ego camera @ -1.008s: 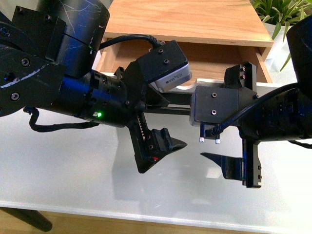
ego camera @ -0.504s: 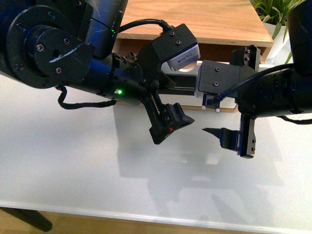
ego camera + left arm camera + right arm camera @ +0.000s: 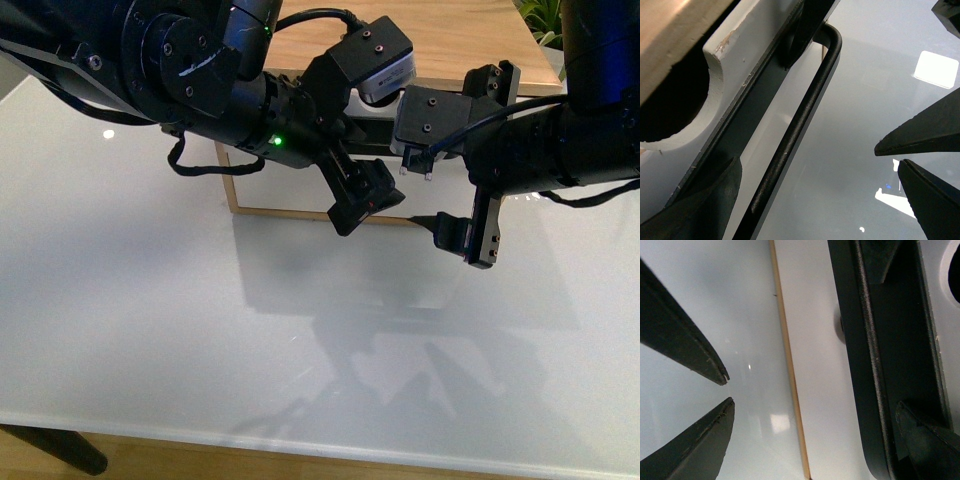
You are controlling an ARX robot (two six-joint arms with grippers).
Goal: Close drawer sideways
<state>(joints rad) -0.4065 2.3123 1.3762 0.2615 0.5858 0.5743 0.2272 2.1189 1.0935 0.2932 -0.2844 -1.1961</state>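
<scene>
My left pincer (image 3: pixel 818 162) is spread wide, and the black bar handle (image 3: pixel 800 120) runs between its fingers. My right pincer (image 3: pixel 815 404) is spread apart too, by the same bar. Both crowd the upper middle of the front view, above the white table (image 3: pixel 150 330). The drawer (image 3: pixel 740 65) sits behind them (its half-round notch (image 3: pixel 670 100) fills the left wrist view's left edge).

Two black robot arms are shown: the left arm (image 3: pixel 150 60) and the right arm (image 3: pixel 590 140). Two grippers are counted, the left gripper (image 3: pixel 807 157) and the right gripper (image 3: pixel 812 392). Two drawers are seen, with one black bar handle (image 3: pixel 795 130) and one half-round notch (image 3: pixel 670 100). One wooden cabinet (image 3: pixel 460 40), one white table (image 3: pixel 150 330), one plant (image 3: pixel 540 14) and one green light (image 3: pixel 277 141) are counted.
</scene>
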